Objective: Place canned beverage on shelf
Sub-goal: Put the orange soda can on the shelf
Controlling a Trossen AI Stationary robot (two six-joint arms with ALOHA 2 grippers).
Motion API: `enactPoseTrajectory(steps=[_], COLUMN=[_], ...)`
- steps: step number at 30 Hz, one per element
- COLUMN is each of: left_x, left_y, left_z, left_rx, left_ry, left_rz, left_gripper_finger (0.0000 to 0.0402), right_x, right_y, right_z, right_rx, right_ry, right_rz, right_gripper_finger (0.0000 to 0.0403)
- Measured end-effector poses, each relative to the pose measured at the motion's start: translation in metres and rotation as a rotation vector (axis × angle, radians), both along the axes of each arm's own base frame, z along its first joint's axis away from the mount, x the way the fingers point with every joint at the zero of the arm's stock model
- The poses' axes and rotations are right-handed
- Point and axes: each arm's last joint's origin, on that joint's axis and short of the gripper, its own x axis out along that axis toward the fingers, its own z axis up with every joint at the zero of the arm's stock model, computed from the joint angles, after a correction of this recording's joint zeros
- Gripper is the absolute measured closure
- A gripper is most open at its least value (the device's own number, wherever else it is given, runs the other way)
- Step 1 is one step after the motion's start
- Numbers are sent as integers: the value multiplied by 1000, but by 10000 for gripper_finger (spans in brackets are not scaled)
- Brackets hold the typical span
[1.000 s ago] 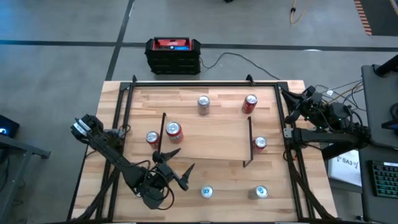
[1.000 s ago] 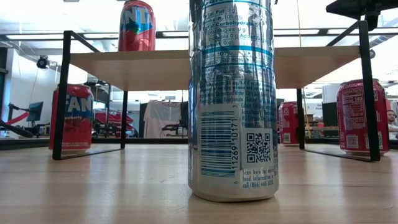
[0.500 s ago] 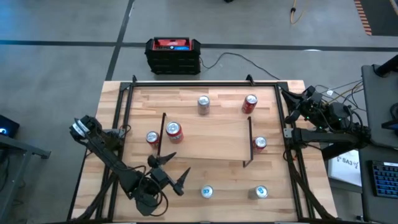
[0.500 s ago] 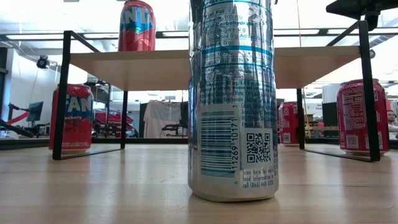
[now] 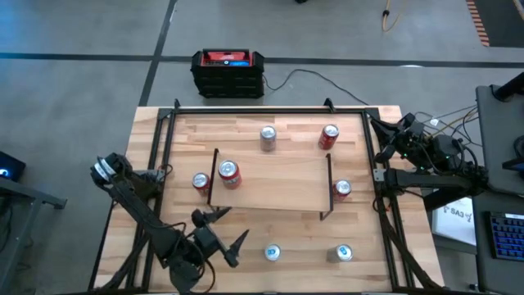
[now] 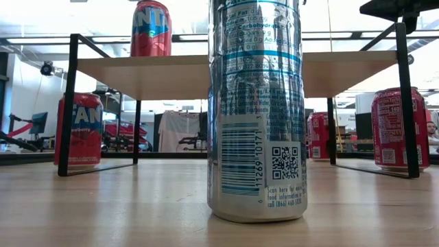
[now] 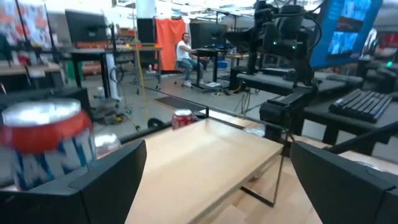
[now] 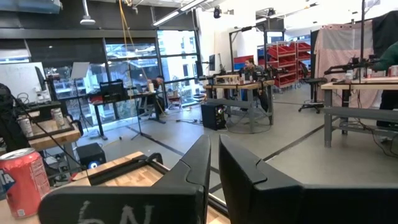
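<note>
A red can (image 5: 229,174) stands on the left end of the shelf (image 5: 278,182), a smooth pale wood board on thin black legs over the plank tabletop (image 5: 246,238). The left pincer (image 5: 219,231) hangs near the shelf's front-left corner, spread wide and empty. The right pincer (image 8: 212,163) is pressed together, parked at the tabletop's right edge.

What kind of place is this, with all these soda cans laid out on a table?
Most likely a robotics lab or workshop. Two dark robot arms flank a wooden table holding cans and a small shelf. Beyond it are work desks with monitors, red parts bins on racks, and people seated at benches.
</note>
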Motion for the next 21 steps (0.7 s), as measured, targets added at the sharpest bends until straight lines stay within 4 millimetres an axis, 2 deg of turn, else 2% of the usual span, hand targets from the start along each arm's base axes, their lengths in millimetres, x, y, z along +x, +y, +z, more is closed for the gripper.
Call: enactPoseTrajectory(steps=[4, 9, 16, 21], left_x=[2, -2, -26, -41], left_y=[-6, -3, 32, 54], left_z=[25, 71, 142, 173], left_rx=[81, 139, 142, 258], left_ry=[70, 120, 125, 230], left_rz=[-7, -9, 6, 16], left_gripper_finger=[25, 33, 36, 36], right_x=[0, 0, 0, 0], right_y=[0, 0, 0, 0], right_z=[0, 0, 0, 0], right_rx=[0, 0, 0, 0], right_ry=[0, 0, 0, 0], right_rz=[0, 0, 0, 0], right_gripper_finger=[380, 380, 380, 380])
